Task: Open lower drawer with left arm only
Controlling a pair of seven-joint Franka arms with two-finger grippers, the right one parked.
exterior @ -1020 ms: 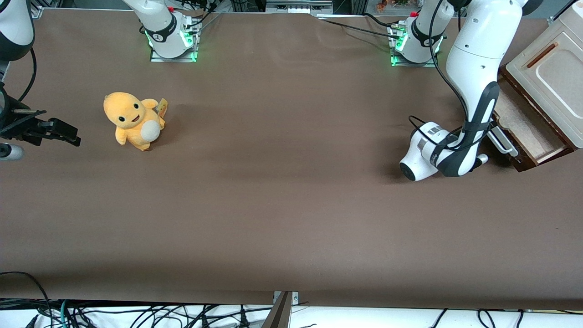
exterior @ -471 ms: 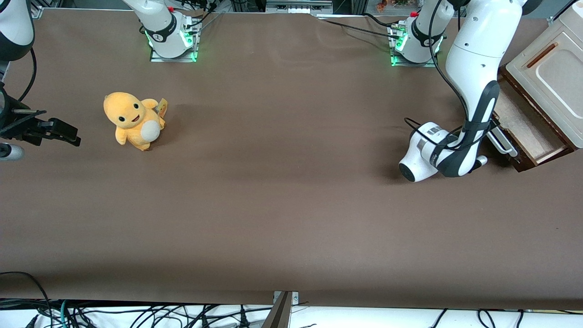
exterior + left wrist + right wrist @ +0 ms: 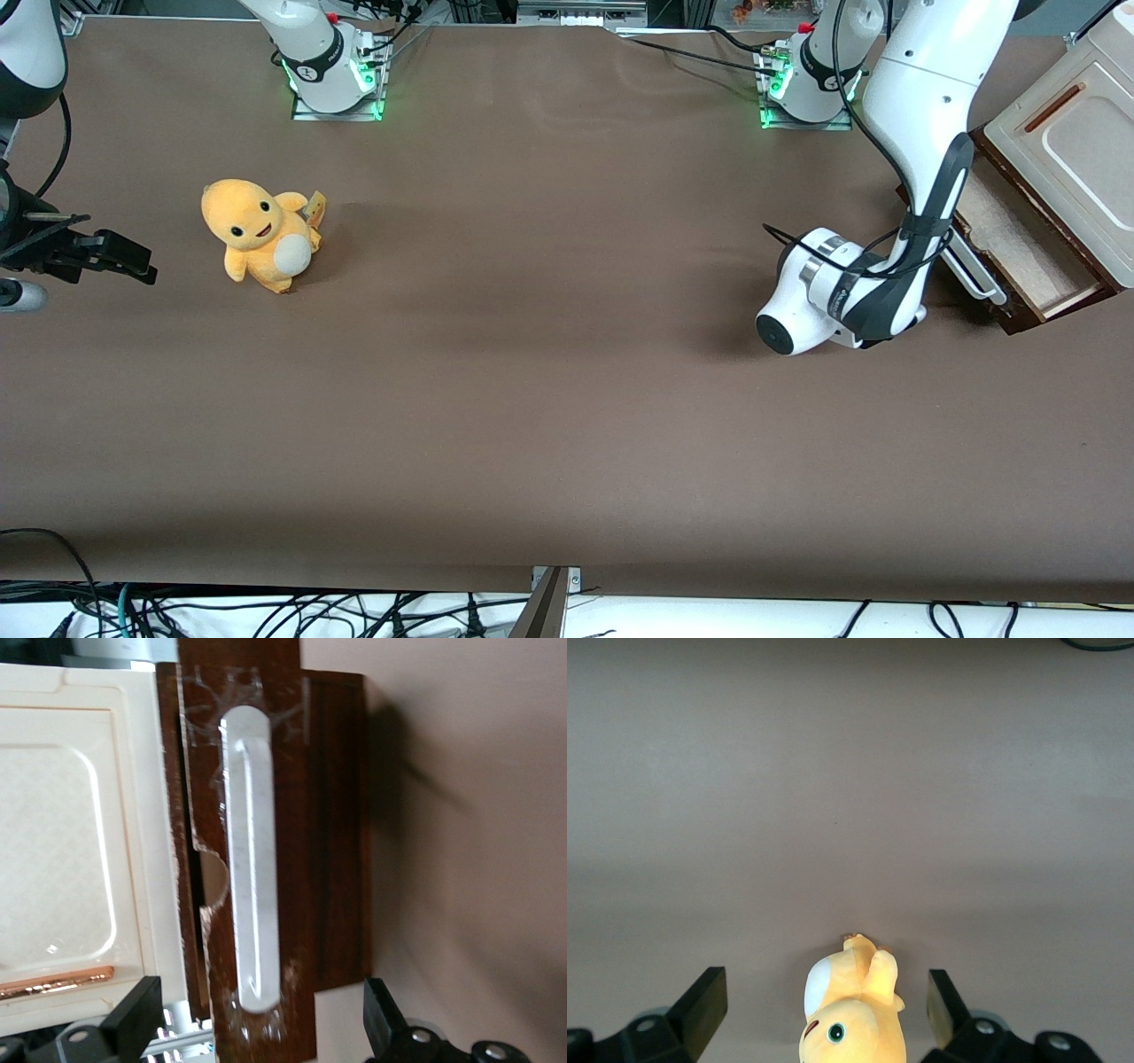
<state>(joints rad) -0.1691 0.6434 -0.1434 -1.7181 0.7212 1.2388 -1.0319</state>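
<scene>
Brown table (image 3: 532, 399) holds plush toy (image 3: 257, 235); fingers (image 3: 133, 1014) spread before lower drawer (image 3: 266, 815).

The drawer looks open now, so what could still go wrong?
1. The drawer sticks well out of the cabinet; pulled further, it might slide right out.
2. The gripper is open in front of the handle, its fingers on either side. A careless sideways move could knock the handle.
3. The left arm hangs close above the drawer's edge and might bump it when lifting away.
</scene>
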